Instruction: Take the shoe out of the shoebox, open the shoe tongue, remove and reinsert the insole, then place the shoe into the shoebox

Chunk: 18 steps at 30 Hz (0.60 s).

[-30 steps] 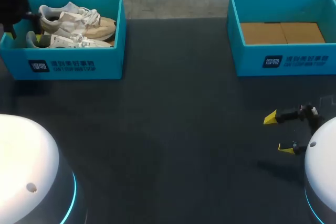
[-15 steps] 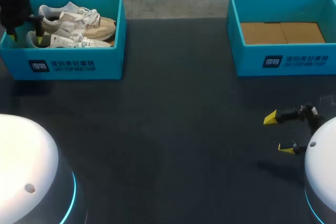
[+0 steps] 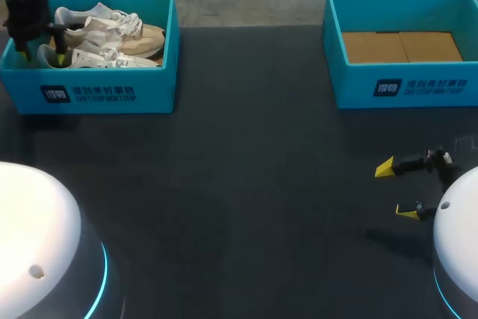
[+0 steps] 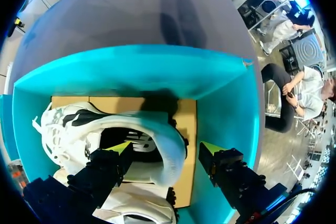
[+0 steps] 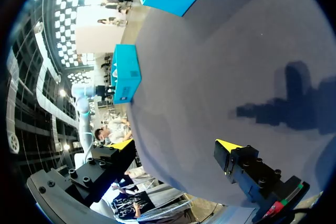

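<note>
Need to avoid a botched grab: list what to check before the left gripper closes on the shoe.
1. Left gripper open: ok, jaws wide apart.
2. Shoe heel between its fingers: ok, one tip over the opening, the other outside the heel.
3. Both fingers on the heel: not ok, cardboard shows beside the outer finger.
4. Second shoe clear of the grasp: cannot tell, it lies close under the gripper.
5. Right gripper out of the way: ok, open above bare table, far from the shoebox.

Dark print on left shoebox [image 3: 89, 95], right shoebox [image 3: 423, 87] fronts; too small
</note>
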{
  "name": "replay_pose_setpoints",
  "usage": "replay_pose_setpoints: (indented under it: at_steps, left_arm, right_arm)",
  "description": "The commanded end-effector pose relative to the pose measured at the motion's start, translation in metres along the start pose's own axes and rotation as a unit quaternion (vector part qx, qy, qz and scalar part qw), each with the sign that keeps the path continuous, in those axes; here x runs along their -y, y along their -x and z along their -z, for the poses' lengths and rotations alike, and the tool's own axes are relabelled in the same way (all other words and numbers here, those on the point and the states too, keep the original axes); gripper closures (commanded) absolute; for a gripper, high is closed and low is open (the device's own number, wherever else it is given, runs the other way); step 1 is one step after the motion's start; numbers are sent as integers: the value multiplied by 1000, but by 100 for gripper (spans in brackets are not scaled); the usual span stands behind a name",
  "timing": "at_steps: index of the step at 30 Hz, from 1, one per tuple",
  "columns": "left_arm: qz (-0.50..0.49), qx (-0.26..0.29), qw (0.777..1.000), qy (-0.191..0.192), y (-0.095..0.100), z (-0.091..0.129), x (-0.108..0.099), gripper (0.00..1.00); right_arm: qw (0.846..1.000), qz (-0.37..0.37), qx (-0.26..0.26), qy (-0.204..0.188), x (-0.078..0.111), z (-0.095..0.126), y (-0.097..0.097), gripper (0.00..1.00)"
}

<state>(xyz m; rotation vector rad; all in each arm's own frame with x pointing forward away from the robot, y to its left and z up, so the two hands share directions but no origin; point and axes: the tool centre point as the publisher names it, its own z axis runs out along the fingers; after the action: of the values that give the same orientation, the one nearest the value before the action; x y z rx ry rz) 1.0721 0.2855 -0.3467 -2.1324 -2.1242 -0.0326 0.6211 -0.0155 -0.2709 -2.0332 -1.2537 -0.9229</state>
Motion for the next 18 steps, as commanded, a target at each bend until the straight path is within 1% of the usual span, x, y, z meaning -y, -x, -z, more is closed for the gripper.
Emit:
replay_pose_setpoints:
  at_steps: [1, 8, 18]
  left_arm:
    - [0, -3, 1000, -9, 2, -6, -9, 18]
    - [0, 0, 1000, -11, 1, -10, -11, 20]
    - [-4, 4, 1000, -7, 0, -19, -6, 20]
  right_arm:
    - [1000, 0, 0, 2, 2, 1, 0, 0]
    - [1000, 0, 0, 2, 2, 1, 0, 0]
    - [1000, 0, 0, 2, 2, 1, 0, 0]
